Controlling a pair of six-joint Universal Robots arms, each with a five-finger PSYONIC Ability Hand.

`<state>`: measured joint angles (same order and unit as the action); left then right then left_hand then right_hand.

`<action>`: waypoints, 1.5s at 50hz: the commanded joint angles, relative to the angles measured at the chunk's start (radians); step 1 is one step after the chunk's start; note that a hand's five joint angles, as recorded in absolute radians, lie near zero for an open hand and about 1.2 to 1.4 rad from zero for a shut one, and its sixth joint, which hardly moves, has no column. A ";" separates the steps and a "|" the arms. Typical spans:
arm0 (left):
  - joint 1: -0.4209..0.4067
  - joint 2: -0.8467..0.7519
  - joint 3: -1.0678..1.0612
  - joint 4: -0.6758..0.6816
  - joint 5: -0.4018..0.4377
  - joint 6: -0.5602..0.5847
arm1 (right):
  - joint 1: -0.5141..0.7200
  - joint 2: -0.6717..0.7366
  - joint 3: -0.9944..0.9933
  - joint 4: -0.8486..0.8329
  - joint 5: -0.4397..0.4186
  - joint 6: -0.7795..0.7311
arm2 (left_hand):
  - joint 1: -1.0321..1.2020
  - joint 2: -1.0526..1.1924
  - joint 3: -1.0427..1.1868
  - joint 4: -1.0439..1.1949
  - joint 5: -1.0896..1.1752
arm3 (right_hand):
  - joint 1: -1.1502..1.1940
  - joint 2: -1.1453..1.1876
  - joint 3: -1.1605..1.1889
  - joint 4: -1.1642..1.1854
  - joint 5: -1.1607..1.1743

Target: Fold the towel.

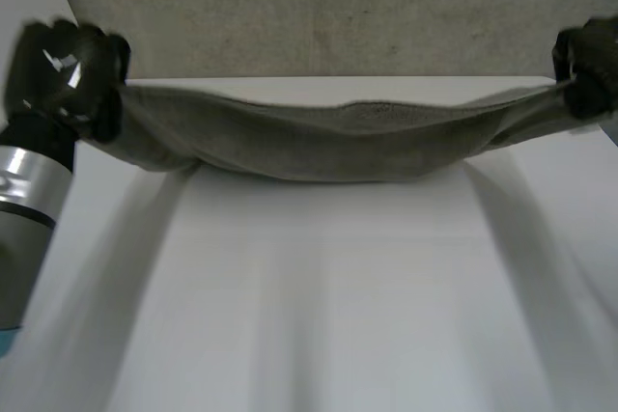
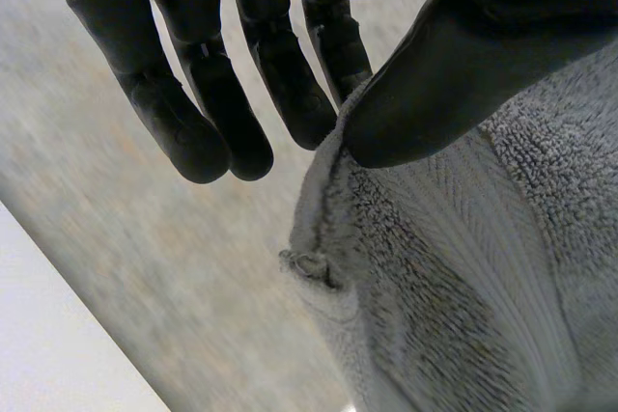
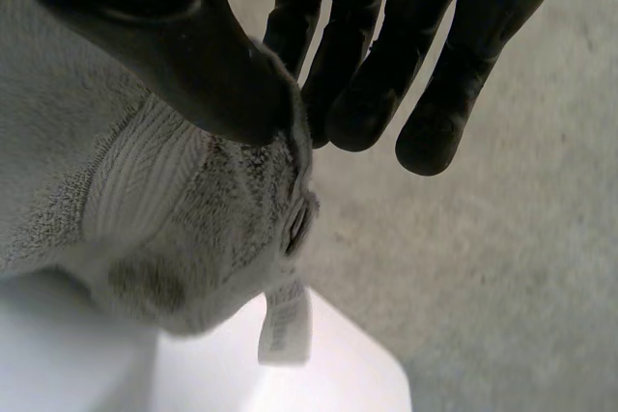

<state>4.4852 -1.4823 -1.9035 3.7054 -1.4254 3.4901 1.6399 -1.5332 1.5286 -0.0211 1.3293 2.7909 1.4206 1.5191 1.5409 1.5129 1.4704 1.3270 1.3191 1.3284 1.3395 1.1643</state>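
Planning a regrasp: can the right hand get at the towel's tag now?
Probably not. The right hand is pinching the towel corner, and the tag hangs off that corner beyond its thumb. It would have to let go first.

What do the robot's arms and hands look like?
Its left hand and right hand are black all over, like gloves. They have thick, rounded fingers built in sections and a broad, smooth thumb. The left arm is a shiny silver-grey tube with a dark band and a bit of light blue further back.
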 commanded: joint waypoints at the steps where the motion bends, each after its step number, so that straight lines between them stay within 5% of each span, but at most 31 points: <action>1: -0.014 0.125 0.083 -0.208 0.009 0.003 | -0.003 -0.059 -0.153 0.282 -0.048 -0.136 | -0.024 -0.123 -0.145 -0.117 -0.249 | 0.069 0.077 0.068 0.057 0.057; 6: -0.012 0.050 0.147 -0.318 0.011 0.010 | 0.014 0.066 -0.274 0.397 -0.007 -0.306 | -0.024 -0.123 -0.145 -0.117 -0.249 | 0.069 0.077 0.068 0.057 0.057; 15: -0.014 -0.380 0.423 -0.470 0.009 0.063 | 0.120 0.370 -0.466 0.418 0.120 -0.422 | -0.024 -0.123 -0.145 -0.117 -0.249 | 0.069 0.077 0.068 0.057 0.057; 23: -0.044 -0.628 0.953 -0.481 -0.006 0.199 | 0.190 0.665 -0.971 0.258 0.197 -0.424 | -0.024 -0.123 -0.145 -0.117 -0.249 | 0.069 0.077 0.068 0.057 0.057; 29: -0.049 -0.622 1.167 -0.378 -0.032 0.110 | 0.209 0.620 -0.981 -0.083 0.202 -0.303 | -0.024 -0.123 -0.145 -0.117 -0.249 | 0.069 0.077 0.068 0.057 0.057; 31: -0.037 -0.598 1.207 -0.297 -0.043 0.011 | 0.202 0.488 -0.867 -0.247 0.203 -0.219 | -0.024 -0.123 -0.145 -0.117 -0.249 | 0.069 0.077 0.068 0.057 0.057; 34: -0.034 -0.582 1.201 -0.271 -0.044 -0.036 | 0.195 0.398 -0.738 -0.273 0.185 -0.173 | -0.024 -0.123 -0.145 -0.117 -0.249 | 0.069 0.077 0.068 0.057 0.057; 39: -0.021 -0.552 1.030 -0.266 -0.030 -0.141 | 0.201 0.393 -0.586 -0.252 0.128 -0.166 | -0.024 -0.123 -0.145 -0.117 -0.249 | 0.069 0.077 0.068 0.057 0.057; 48: 0.009 -0.520 0.632 -0.193 0.002 -0.140 | 0.195 0.409 -0.355 -0.134 0.082 -0.191 | -0.024 -0.123 -0.145 -0.117 -0.249 | 0.069 0.077 0.068 0.057 0.057; 59: 0.012 -0.521 0.161 0.073 0.102 -0.052 | 0.172 0.475 -0.096 -0.120 0.054 -0.248 | -0.024 -0.123 -0.145 -0.117 -0.249 | 0.069 0.077 0.068 0.057 0.057; 64: 0.028 -0.484 0.038 0.085 0.140 0.050 | 0.161 0.401 -0.001 -0.095 0.053 -0.266 | -0.024 -0.123 -0.145 -0.117 -0.249 | 0.069 0.077 0.068 0.057 0.057; 66: 0.052 -0.393 -0.046 0.085 0.160 0.099 | 0.138 0.271 0.069 -0.031 0.047 -0.277 | -0.024 -0.123 -0.145 -0.117 -0.249 | 0.069 0.077 0.068 0.057 0.057; 75: 0.149 -0.081 -0.218 0.041 0.227 0.112 | 0.074 0.019 0.160 0.145 0.019 -0.321 | -0.024 -0.123 -0.145 -0.117 -0.249 | 0.069 0.077 0.068 0.057 0.057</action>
<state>4.5805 -1.7621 -2.0349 3.7844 -1.2405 3.6060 1.7428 -1.3763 1.6552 0.0243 1.3673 2.4945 1.4206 1.5204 1.5431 1.5228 1.4706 1.3298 1.3193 1.3336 1.3396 1.1668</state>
